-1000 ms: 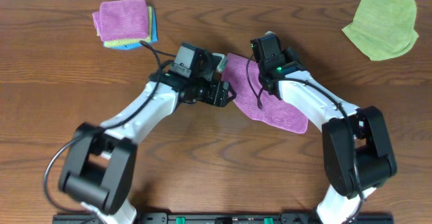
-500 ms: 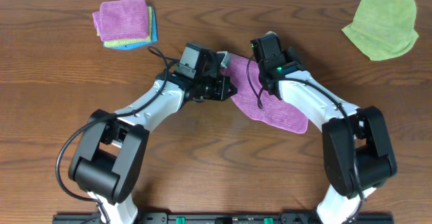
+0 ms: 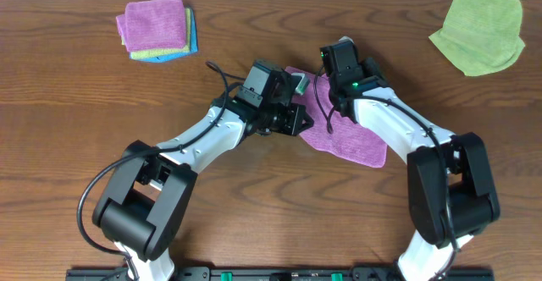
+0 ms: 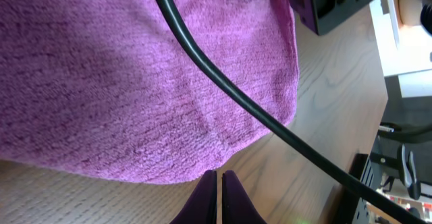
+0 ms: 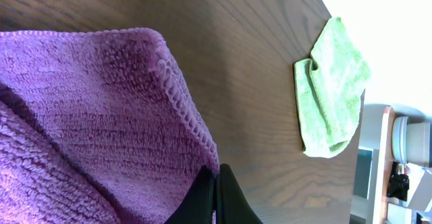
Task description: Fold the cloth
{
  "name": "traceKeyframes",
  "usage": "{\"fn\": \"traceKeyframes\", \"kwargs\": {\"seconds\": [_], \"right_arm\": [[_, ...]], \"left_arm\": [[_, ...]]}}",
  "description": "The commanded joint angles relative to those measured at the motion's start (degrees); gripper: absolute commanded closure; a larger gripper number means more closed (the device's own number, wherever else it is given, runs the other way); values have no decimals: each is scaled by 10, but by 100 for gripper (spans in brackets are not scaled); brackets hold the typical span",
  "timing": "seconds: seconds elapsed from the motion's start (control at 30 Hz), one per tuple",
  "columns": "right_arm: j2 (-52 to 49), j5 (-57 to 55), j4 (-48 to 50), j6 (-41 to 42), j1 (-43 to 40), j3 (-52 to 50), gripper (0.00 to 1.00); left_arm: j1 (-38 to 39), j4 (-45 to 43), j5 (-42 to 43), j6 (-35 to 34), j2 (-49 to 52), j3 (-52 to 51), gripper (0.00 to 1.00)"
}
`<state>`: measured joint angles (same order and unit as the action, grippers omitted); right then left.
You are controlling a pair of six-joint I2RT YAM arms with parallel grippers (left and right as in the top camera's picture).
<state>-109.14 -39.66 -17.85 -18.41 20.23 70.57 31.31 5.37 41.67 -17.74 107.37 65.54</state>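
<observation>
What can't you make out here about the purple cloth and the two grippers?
Overhead: the cloth has its upper-left part hidden beneath both wrists, fingertips included.
Left wrist: the left gripper is cut off by the bottom edge; a black cable crosses the cloth.
Right wrist: the right gripper shows only its tips, cut off below.
Overhead: the stack hides its lower cloths under the top one.

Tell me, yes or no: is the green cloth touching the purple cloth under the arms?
No, the green cloth lies by itself far off to the right, well apart from the purple cloth.
</observation>
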Motion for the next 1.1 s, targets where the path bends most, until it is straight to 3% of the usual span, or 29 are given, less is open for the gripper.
{"fn": "traceKeyframes", "kwargs": {"seconds": [0.0, 0.37, 1.07], "right_arm": [[-4, -8, 4, 13, -4, 9, 99], [-4, -8, 5, 12, -4, 9, 99], [-4, -8, 5, 13, -4, 9, 99]], "left_arm": [[14, 1, -3, 17, 10, 2, 94], [30, 2, -19, 25, 36, 2, 94], [48, -13, -128, 62, 67, 2, 94]]}}
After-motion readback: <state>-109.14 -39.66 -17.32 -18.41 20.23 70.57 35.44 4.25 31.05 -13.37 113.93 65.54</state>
